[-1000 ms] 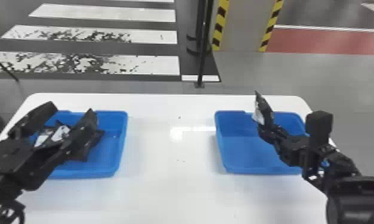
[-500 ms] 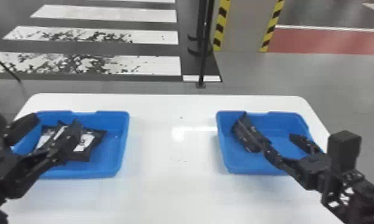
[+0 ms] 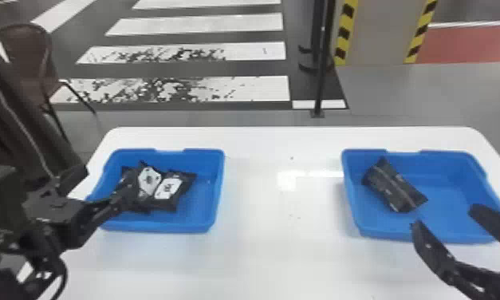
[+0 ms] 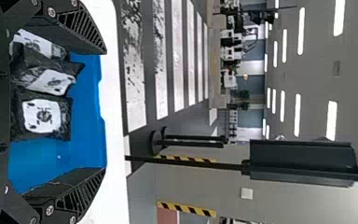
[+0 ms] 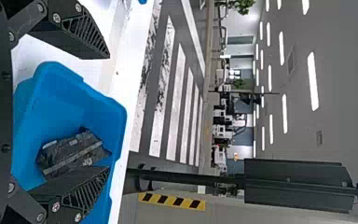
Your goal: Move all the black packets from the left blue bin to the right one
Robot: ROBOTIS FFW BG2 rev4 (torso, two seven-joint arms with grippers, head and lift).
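In the head view my left gripper (image 3: pixel 107 181) stands open over the left blue bin (image 3: pixel 193 221), where several black packets (image 3: pixel 168 189) with white labels lie bunched together. The left wrist view has the packets (image 4: pixel 42 115) beyond the spread fingers of the left gripper (image 4: pixel 105 110). One dark packet (image 3: pixel 394 187) rests in the left part of the right blue bin (image 3: pixel 452 229). My right gripper (image 3: pixel 446 223) is open at that bin's near edge, apart from the packet. In the right wrist view the packet (image 5: pixel 72 153) lies beyond the right gripper (image 5: pixel 108 112), closer to one finger.
Both bins stand on a white table (image 3: pixel 284 239), with a wide stretch of tabletop between them. Behind the table a dark post (image 3: pixel 320 79) rises from the floor, and a chair (image 3: pixel 33 60) stands at the back left.
The right gripper has let go of a packet, which now lies in the right bin, and has drawn back toward the near edge. The left gripper has shifted slightly, uncovering more of the packets.
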